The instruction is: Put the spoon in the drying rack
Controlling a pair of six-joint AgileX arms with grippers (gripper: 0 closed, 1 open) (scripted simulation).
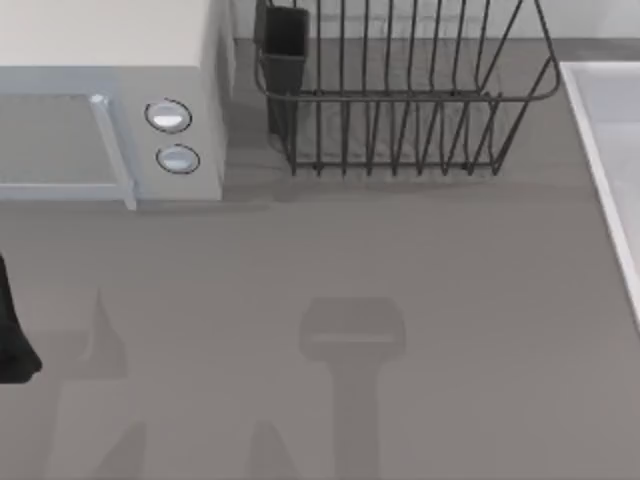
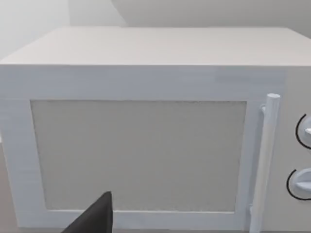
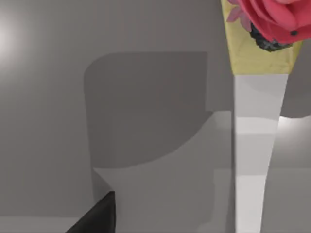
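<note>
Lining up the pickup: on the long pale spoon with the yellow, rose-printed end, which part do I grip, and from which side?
Grip the spoon on its plain pale handle, clear of the yellow end: it is narrow and straight-edged there, so the right gripper beside it can close across its width. It seems to lie flat on the grey table, so come down from above.

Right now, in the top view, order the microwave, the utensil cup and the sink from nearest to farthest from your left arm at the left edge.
The left arm sits at the table's left edge.
1. Microwave, back left, closest.
2. Utensil cup, at the drying rack's left corner, back centre.
3. Sink, far right edge, farthest.
</note>
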